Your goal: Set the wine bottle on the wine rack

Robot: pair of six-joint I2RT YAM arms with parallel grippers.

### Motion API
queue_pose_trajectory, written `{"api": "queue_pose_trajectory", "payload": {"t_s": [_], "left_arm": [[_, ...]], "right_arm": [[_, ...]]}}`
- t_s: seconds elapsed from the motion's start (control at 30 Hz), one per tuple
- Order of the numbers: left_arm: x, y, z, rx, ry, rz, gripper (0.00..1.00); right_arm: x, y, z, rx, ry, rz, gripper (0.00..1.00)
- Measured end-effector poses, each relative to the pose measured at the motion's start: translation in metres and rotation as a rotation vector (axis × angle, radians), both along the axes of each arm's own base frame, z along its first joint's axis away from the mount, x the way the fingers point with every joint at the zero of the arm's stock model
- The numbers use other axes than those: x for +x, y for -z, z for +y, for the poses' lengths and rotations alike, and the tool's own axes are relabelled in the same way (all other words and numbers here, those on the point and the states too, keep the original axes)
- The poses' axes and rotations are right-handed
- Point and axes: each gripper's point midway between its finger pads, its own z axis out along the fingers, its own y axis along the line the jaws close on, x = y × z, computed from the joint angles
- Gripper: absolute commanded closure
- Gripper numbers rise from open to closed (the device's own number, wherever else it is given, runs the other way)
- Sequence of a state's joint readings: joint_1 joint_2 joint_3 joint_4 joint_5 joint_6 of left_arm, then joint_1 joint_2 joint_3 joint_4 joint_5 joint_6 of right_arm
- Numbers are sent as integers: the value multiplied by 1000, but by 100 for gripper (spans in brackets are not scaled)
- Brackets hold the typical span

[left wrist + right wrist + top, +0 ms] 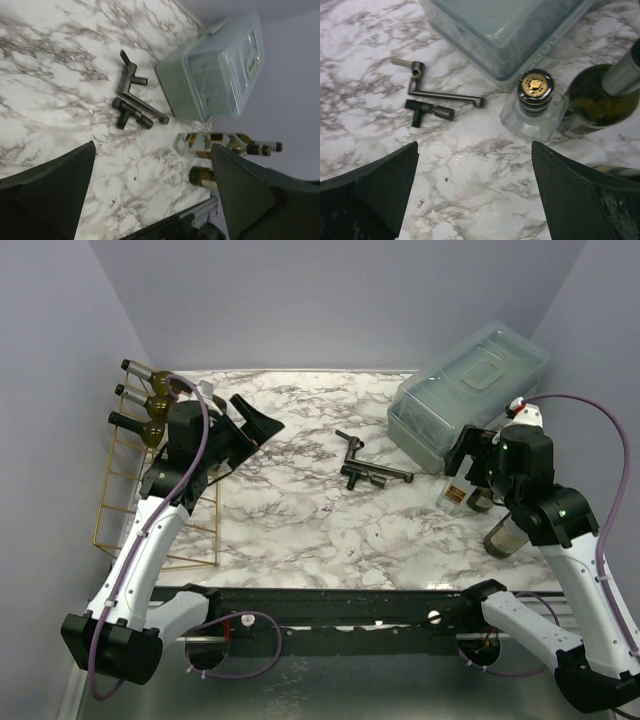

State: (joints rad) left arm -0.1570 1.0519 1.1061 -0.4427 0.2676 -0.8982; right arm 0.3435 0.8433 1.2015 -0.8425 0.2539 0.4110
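The gold wire wine rack (125, 502) stands at the table's left edge with three dark bottles (150, 410) lying on its top, necks pointing left. More bottles stand at the right: a clear square bottle with a gold cap (535, 107), also in the top view (455, 490), a green wine bottle (600, 100) beside it, and another green one (505, 535) nearer. My right gripper (468, 462) is open and empty above the clear bottle; in its wrist view (475, 195) both bottles lie ahead of the right finger. My left gripper (245, 425) is open and empty beside the rack.
A translucent grey lidded box (470, 390) sits at the back right, just behind the standing bottles. Two dark metal T-shaped tools (370, 468) lie mid-table and also show in the left wrist view (132, 100). Grey walls enclose the table on three sides.
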Motion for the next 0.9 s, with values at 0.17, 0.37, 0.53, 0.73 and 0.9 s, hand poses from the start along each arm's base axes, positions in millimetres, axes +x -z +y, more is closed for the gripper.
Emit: {"api": "queue_pose_trajectory", "payload": {"t_s": [0.17, 0.37, 0.53, 0.73, 0.9], "left_arm": [[-30, 13, -50, 0, 162, 29, 1], [-56, 40, -67, 3, 235, 83, 1], [-81, 60, -66, -14, 257, 115, 1], [-105, 58, -64, -55, 283, 93, 2], [-114, 50, -67, -77, 325, 75, 2]], "right_arm": [[6, 18, -26, -119, 125, 59, 4], [11, 26, -48, -201, 235, 65, 10], [28, 35, -48, -233, 262, 87, 16], [39, 50, -47, -254, 275, 95, 28], [43, 56, -51, -281, 290, 87, 30]]}}
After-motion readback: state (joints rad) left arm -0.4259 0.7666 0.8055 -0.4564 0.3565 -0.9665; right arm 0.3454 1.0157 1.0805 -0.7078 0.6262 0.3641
